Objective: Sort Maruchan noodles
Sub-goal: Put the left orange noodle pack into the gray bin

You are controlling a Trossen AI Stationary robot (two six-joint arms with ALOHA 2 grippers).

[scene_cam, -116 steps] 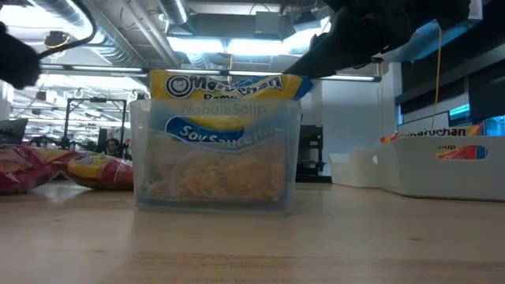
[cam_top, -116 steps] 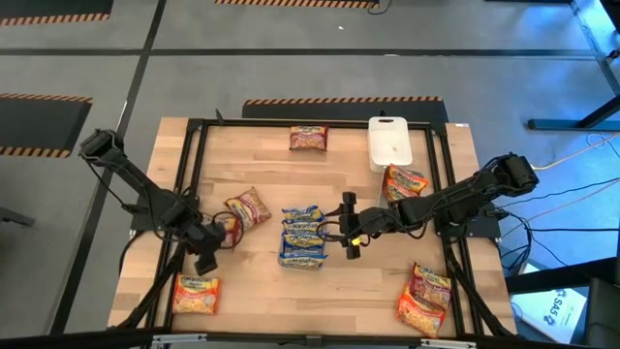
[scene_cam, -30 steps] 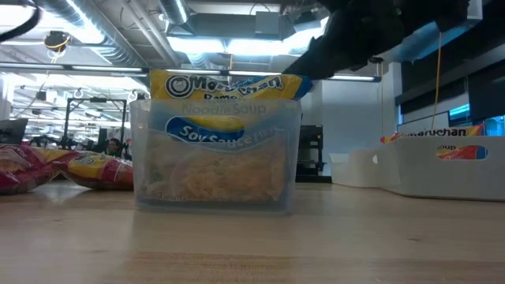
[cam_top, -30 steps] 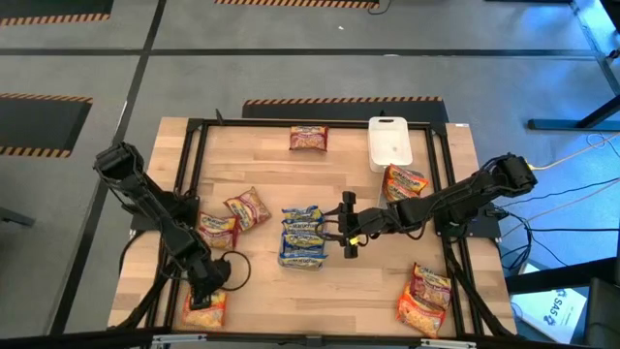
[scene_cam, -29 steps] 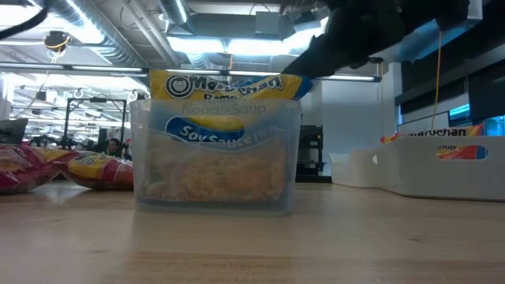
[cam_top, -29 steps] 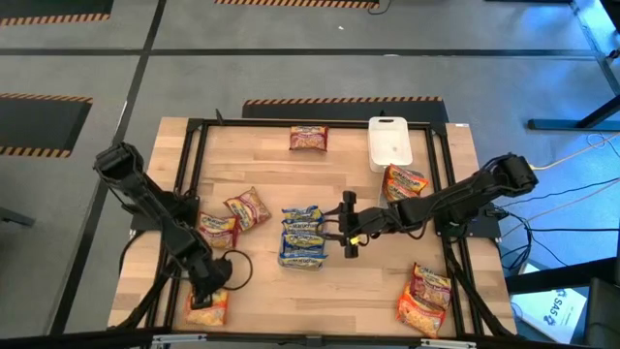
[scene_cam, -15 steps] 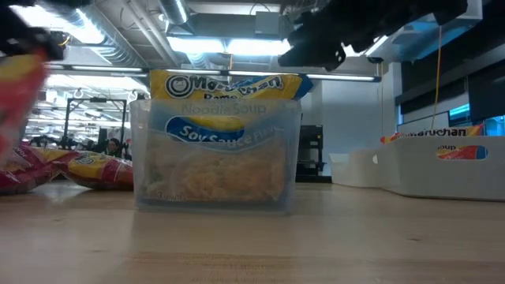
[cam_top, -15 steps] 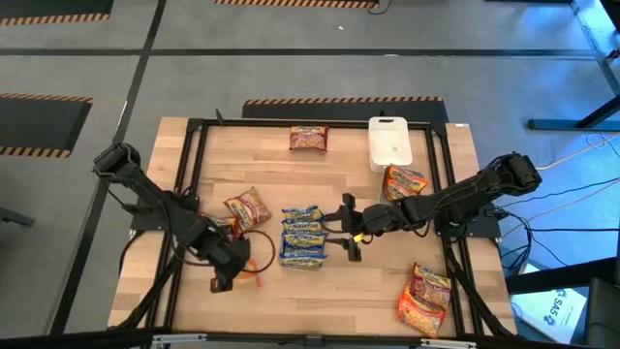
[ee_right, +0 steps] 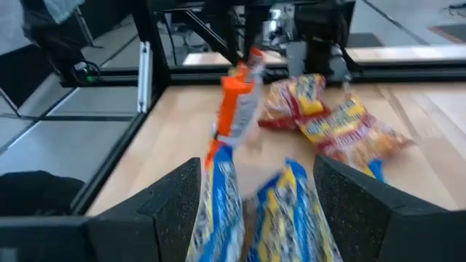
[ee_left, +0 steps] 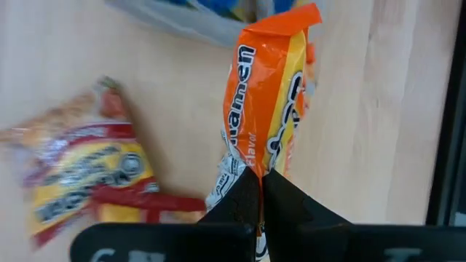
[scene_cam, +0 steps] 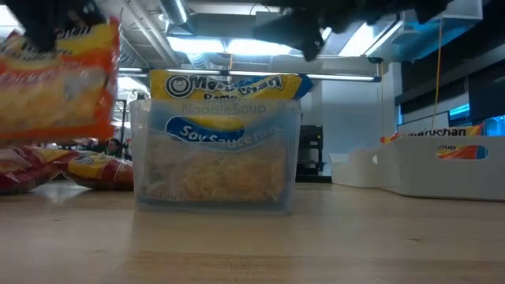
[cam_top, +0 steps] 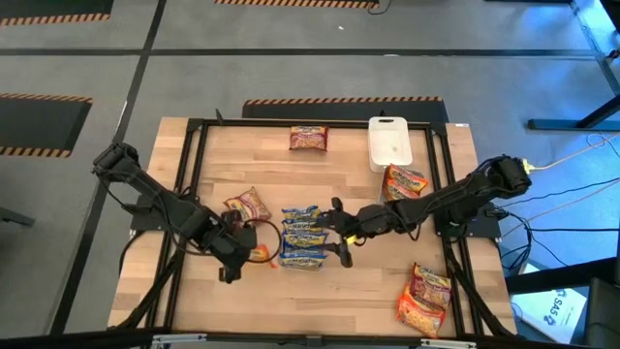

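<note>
The left gripper (ee_left: pixel 261 191) is pinched tight on the long upper edge of an orange packet (ee_left: pixel 271 102), which hangs clear of the table just beside the clear container (cam_top: pixel 303 254) of blue packets (scene_cam: pixel 225 110). The right gripper (cam_top: pixel 337 236) hovers over that container, fingers spread, holding nothing. Orange should not join the blue: carry it well clear, keeping the grip firm so it cannot swing loose.
</note>
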